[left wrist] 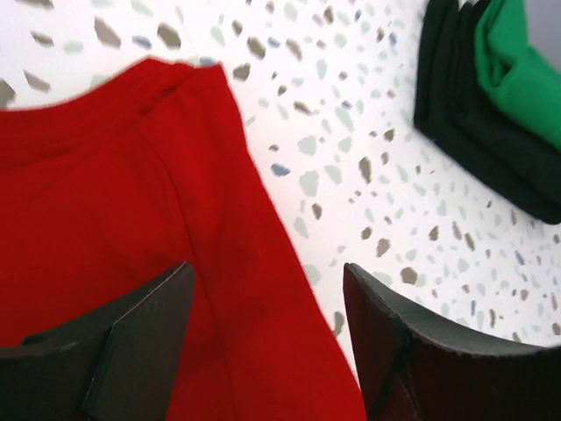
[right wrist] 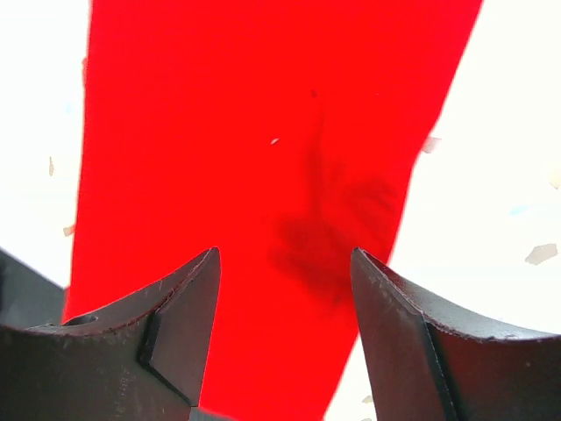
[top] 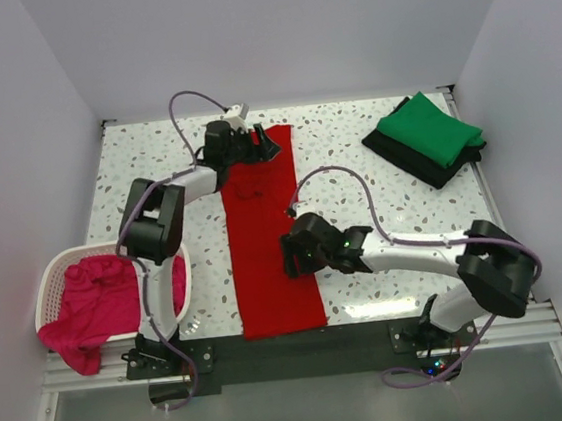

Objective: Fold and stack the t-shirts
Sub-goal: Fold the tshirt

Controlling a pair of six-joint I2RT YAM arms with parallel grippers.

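A bright red t-shirt (top: 269, 242) lies folded into a long narrow strip down the middle of the table. My left gripper (top: 266, 148) hovers open over the strip's far end; in the left wrist view its jaws (left wrist: 267, 294) straddle the red cloth's right edge (left wrist: 158, 219) with nothing gripped. My right gripper (top: 290, 258) stands open over the strip's near half, and the red cloth (right wrist: 263, 132) shows between its fingers (right wrist: 285, 272), casting a shadow. A folded green t-shirt (top: 427, 130) rests on a folded black t-shirt (top: 435, 166) at the back right. A magenta-pink t-shirt (top: 95, 305) lies crumpled in the basket.
The white lattice basket (top: 51, 277) stands at the near left edge of the speckled table (top: 356, 162). White walls close in the back and sides. The green (left wrist: 526, 70) and black (left wrist: 465, 123) stack also shows at the left wrist view's upper right.
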